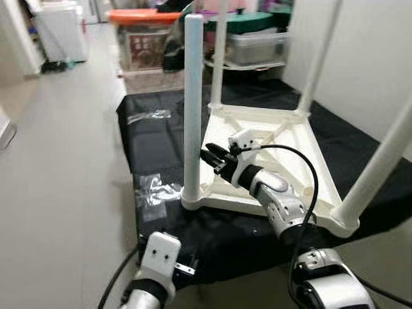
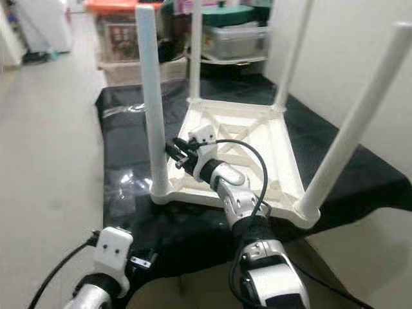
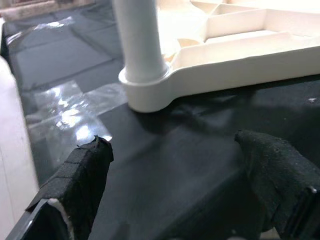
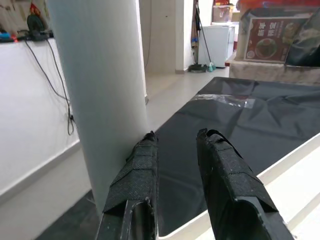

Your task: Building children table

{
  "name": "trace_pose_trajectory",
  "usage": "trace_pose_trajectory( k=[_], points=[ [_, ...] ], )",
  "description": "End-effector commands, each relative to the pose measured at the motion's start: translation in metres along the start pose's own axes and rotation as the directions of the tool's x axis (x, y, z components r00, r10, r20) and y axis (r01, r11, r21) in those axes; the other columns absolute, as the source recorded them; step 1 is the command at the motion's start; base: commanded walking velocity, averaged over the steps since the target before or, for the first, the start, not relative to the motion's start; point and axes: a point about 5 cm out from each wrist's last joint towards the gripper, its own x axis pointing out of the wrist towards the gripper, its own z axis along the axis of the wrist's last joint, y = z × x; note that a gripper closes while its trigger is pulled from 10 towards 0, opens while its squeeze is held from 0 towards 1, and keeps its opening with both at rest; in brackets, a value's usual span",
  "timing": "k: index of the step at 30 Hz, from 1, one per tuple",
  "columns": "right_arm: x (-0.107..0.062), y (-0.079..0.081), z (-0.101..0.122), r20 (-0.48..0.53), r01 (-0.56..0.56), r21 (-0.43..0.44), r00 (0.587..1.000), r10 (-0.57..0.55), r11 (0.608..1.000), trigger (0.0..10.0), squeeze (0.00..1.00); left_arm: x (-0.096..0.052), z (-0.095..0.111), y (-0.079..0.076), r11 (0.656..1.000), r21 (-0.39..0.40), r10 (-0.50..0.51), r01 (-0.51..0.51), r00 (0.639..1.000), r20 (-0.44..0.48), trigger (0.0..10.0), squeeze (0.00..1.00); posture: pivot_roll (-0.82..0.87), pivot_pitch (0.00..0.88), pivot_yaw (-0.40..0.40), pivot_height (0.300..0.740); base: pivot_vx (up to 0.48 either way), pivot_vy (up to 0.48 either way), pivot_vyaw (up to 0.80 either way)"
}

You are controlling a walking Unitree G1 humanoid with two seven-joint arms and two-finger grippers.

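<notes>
A white children's table (image 1: pixel 283 138) lies upside down on a black mat (image 1: pixel 154 145), with its four white legs pointing up. My right gripper (image 1: pixel 209 154) reaches over the table's underside to the near-left leg (image 1: pixel 192 103). In the right wrist view one of its fingers (image 4: pixel 137 175) rests against that leg (image 4: pixel 95 90), and the gripper (image 4: pixel 178 136) is open by a narrow gap that holds nothing. My left gripper (image 3: pixel 172 142) is low over the mat's near edge, wide open and empty, facing the corner socket (image 3: pixel 145 92) of the same leg.
Strips of clear tape lie on the mat to the left of the table. Storage boxes (image 1: pixel 145 38) and bins stand at the back. A white wall (image 1: pixel 373 51) closes the right side. Bare floor (image 1: pixel 58 161) stretches to the left.
</notes>
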Motion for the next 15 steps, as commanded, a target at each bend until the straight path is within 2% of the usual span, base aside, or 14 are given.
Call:
trace_pose_trajectory(
  k=[1,7,13,15],
  points=[
    [-0.0008,0.0006,0.0005,0.005,0.003,0.007,1.0,-0.003,1.0,10.0,0.0,-0.0002,-0.0049,-0.0017,1.0,0.005,-0.008,0.009,1.0,-0.03,10.0,0.0,-0.07,0.041,-0.02,0.74,0.0,-0.454,0.0],
    [-0.0039,-0.008,-0.0006,-0.013,0.036,-0.01,0.999,-0.036,0.999,10.0,0.0,0.0009,-0.0083,0.0006,1.0,-0.013,0.003,-0.004,0.998,-0.055,10.0,0.0,-0.07,0.043,-0.016,0.74,0.0,0.0,0.0],
    [-0.0043,-0.0072,-0.0019,-0.038,-0.001,-0.038,0.999,0.0,0.999,10.0,0.0,0.0014,-0.0075,0.0009,1.0,-0.017,0.005,-0.006,0.999,-0.052,10.0,0.0,-0.07,0.043,-0.016,0.74,0.0,0.0,0.0],
    [-0.0063,-0.0013,-0.0059,-0.087,-0.113,-0.057,0.99,0.108,0.992,10.0,0.0,0.0017,-0.0068,0.0009,1.0,-0.018,0.005,-0.006,0.999,-0.049,10.0,0.0,-0.07,0.043,-0.016,0.74,0.0,0.0,0.0]
  ],
)
